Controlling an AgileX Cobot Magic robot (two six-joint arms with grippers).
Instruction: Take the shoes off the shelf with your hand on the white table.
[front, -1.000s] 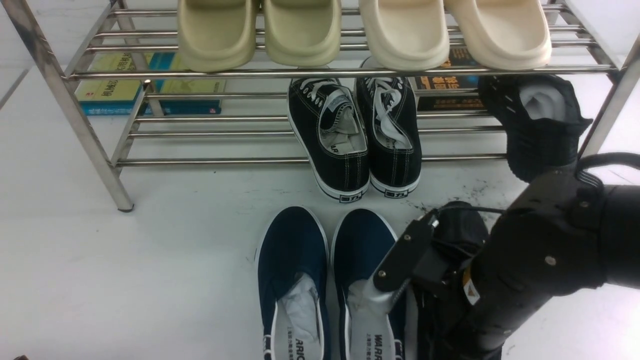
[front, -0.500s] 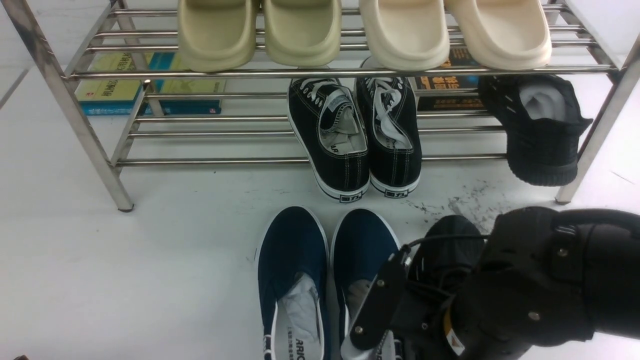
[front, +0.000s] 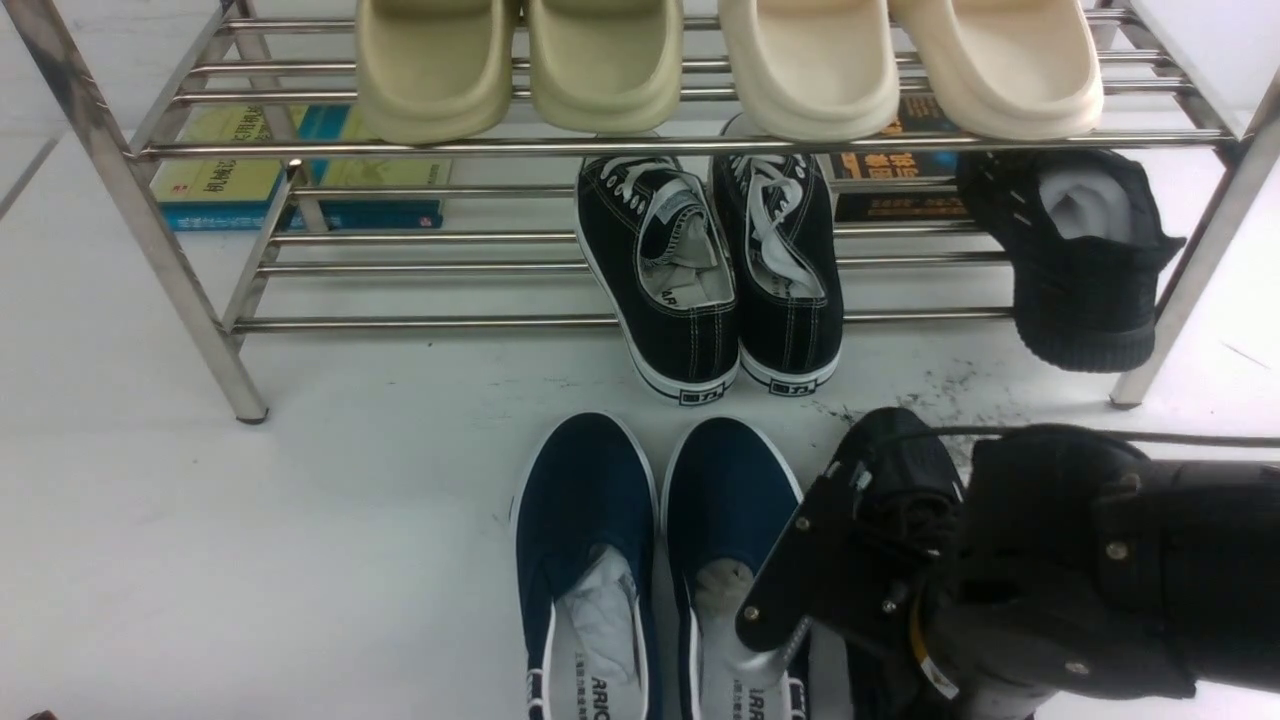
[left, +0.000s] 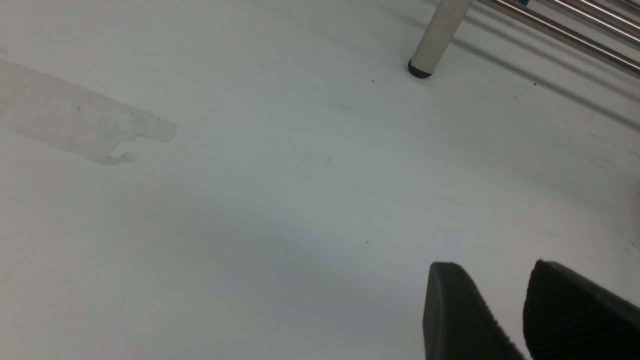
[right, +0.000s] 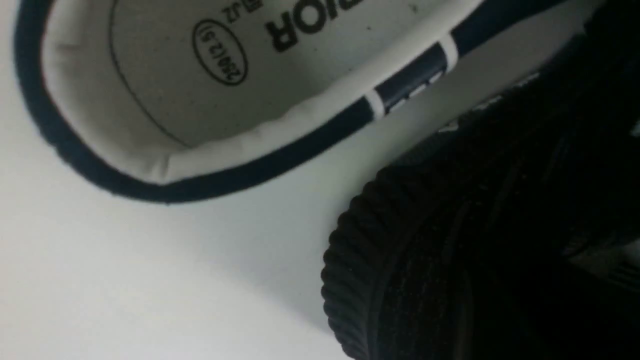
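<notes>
One black knit shoe (front: 900, 455) lies on the white table (front: 250, 550), toe toward the shelf (front: 600, 146), just right of the navy slip-ons. In the right wrist view its ribbed heel (right: 425, 260) fills the lower half, very close. My right gripper (front: 850, 650) hangs low over that shoe's heel end, and its fingers are hidden, so the grip does not show. The other black knit shoe (front: 1085, 290) rests on the shelf's lower tier at the far right, heel overhanging. My left gripper (left: 492, 270) is open over bare table.
Black canvas sneakers (front: 710, 270) sit mid lower tier. Navy slip-ons (front: 590, 540) lie in front on the table. Cream slippers (front: 810, 70) fill the top tier. Books (front: 250, 170) lie behind the rack. A shelf leg (left: 437, 40) stands ahead of the left gripper. Dark scuffs (front: 950, 385) mark the table.
My right arm has turned a little. The black knit shoe under it has shifted a little on the table.
</notes>
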